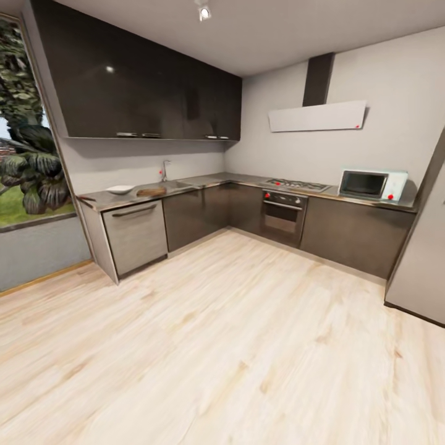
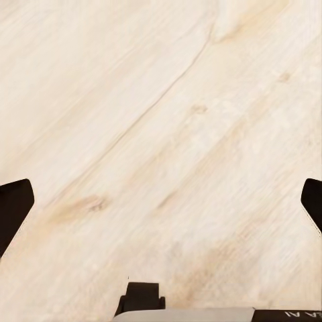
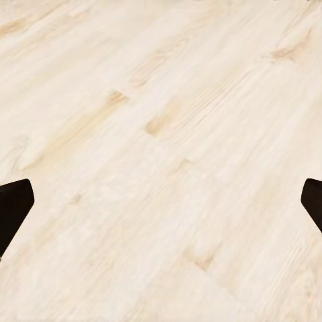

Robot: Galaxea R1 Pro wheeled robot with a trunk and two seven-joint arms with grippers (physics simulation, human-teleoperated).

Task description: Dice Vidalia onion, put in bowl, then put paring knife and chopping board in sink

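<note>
Approach step; nothing handled yet. Far at frame's left-centre, the bowl (image 1: 120, 189) and chopping board (image 1: 151, 192) sit on the countertop (image 1: 105, 201); the sink (image 1: 176, 184) lies just right. Left gripper (image 2: 161, 201) and right gripper (image 3: 161, 201) face floor (image 1: 235, 346), jaws spread, empty. Next: drive closer.

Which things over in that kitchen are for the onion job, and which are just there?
For the job:
- shallow white bowl
- dark-brown wooden chopping board
- grey steel sink with chrome tap
- reflective grey countertop

Just there:
- pale microwave
- gas hob
- built-in oven
- steel dishwasher front
- light wooden floor
</note>
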